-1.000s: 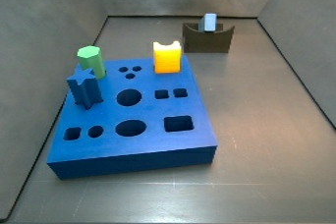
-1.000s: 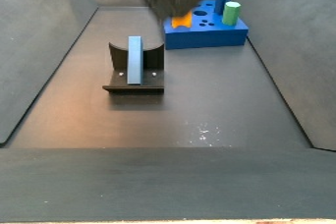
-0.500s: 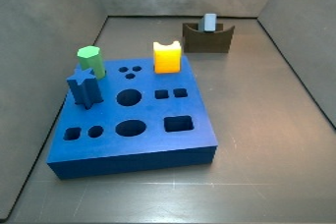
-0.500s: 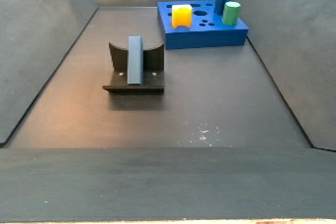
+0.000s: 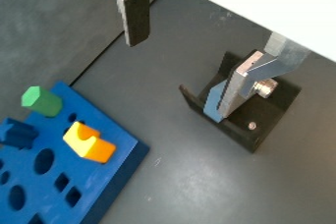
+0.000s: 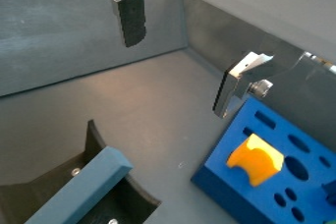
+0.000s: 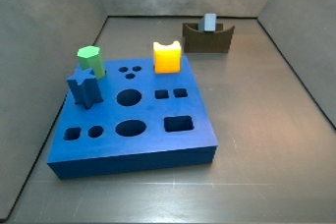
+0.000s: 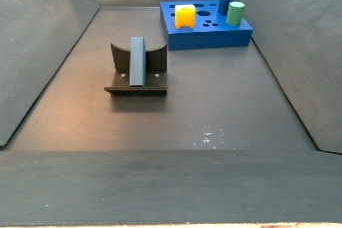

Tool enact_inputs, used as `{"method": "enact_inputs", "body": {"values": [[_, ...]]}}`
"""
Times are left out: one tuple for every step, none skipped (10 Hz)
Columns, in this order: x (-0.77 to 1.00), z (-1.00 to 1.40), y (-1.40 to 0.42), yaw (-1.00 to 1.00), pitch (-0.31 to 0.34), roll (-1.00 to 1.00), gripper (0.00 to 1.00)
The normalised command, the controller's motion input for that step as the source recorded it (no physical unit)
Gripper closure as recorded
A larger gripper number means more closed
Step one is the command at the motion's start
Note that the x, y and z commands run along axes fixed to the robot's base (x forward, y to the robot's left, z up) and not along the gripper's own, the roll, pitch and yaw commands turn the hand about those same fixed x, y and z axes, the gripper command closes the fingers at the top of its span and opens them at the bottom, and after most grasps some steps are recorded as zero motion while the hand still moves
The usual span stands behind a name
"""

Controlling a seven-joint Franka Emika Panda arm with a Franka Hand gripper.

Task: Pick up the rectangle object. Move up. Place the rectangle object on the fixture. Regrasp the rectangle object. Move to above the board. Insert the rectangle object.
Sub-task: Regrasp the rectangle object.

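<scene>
The rectangle object (image 7: pixel 210 22), a slim light grey-blue bar, stands upright in the notch of the dark fixture (image 7: pixel 207 40) at the far end of the floor; both also show in a side view, the bar (image 8: pixel 136 60) in the fixture (image 8: pixel 135 91). My gripper (image 5: pixel 195 46) is open and empty, high above the floor and apart from the bar (image 5: pixel 217 106). It shows in both wrist views (image 6: pixel 184 49) and, only by its fingertips, at the top edge of a side view. The bright-blue board (image 7: pixel 151 145) lies nearer the front.
On the board stand a yellow notched block (image 7: pixel 167 57), a green peg (image 7: pixel 89 59) and a darker blue peg (image 7: pixel 84 88). Several holes in the board are open. Grey sloping walls (image 8: pixel 40 62) enclose the floor on all sides.
A second ago my gripper was a blur at the top of a side view; it has since risen almost out of that view. The bar stays in the fixture.
</scene>
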Motion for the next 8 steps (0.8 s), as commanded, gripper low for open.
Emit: {"method": "enact_inputs", "body": {"values": [[-0.04,0.02,-0.03,0.00,0.030,1.00,0.00],[-0.03,0.01,-0.03,0.00,0.024,1.00,0.00],[-0.03,0.01,-0.03,0.00,0.020,1.00,0.00],[-0.03,0.02,-0.02,0.00,0.014,1.00,0.00],[-0.03,0.02,-0.02,0.00,0.010,1.00,0.00],[-0.03,0.02,-0.03,0.01,0.005,1.00,0.00],[-0.03,0.02,-0.02,0.01,0.003,1.00,0.00],[-0.02,0.02,-0.02,0.01,-0.002,1.00,0.00]]}}
